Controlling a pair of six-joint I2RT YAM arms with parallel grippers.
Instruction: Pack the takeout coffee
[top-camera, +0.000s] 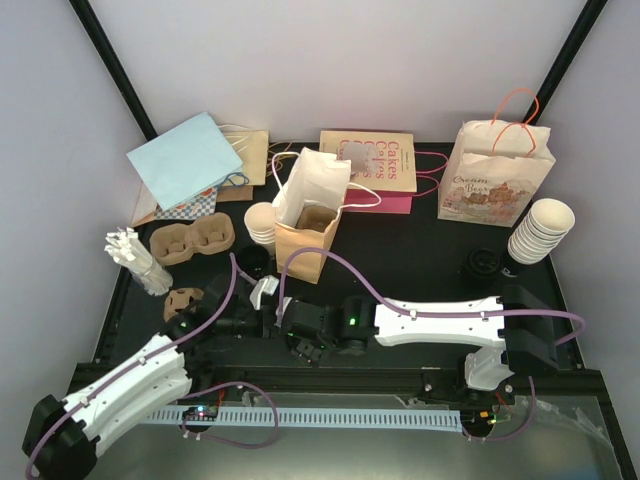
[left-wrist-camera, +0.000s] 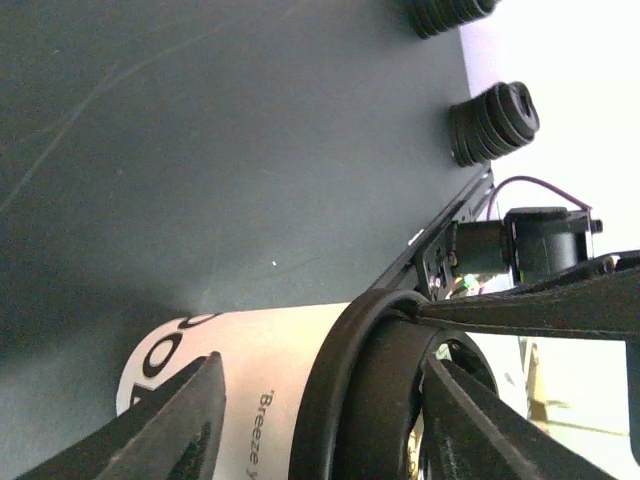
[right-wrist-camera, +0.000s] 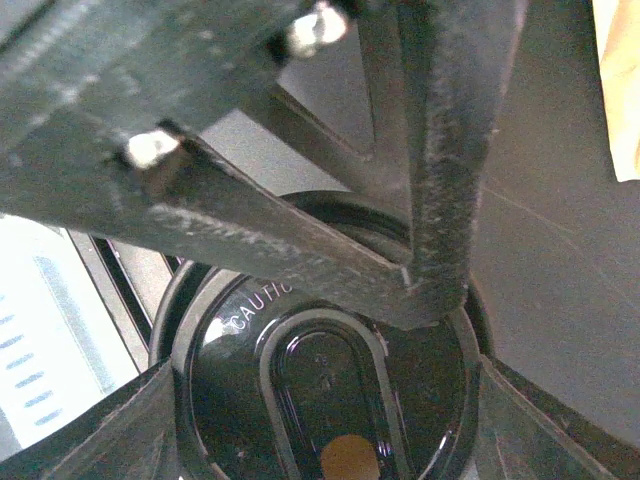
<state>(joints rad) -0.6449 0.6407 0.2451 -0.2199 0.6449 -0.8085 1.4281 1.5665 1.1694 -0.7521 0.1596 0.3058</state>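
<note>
The takeout coffee cup (left-wrist-camera: 265, 350), cream-white with black print, stands on the black table with its black lid (left-wrist-camera: 350, 400) on top; the left wrist view is rolled sideways. My left gripper (left-wrist-camera: 322, 362) is open. One finger lies over the cup's lower wall and the other over the lid's top. My right gripper (right-wrist-camera: 325, 410) comes from above, its fingers (right-wrist-camera: 110, 430) flanking the lid (right-wrist-camera: 330, 390) and touching its rim. In the top view both grippers, left (top-camera: 262, 310) and right (top-camera: 297, 335), meet near the table's front centre and hide the cup.
A brown paper bag (top-camera: 300, 245) with a white liner stands open behind the grippers. A pulp cup carrier (top-camera: 192, 240) sits left. Cup stacks (top-camera: 262, 222) (top-camera: 540, 230) and black lid stacks (top-camera: 483, 262) (left-wrist-camera: 492, 122) are nearby. Printed paper bags (top-camera: 495, 175) line the back.
</note>
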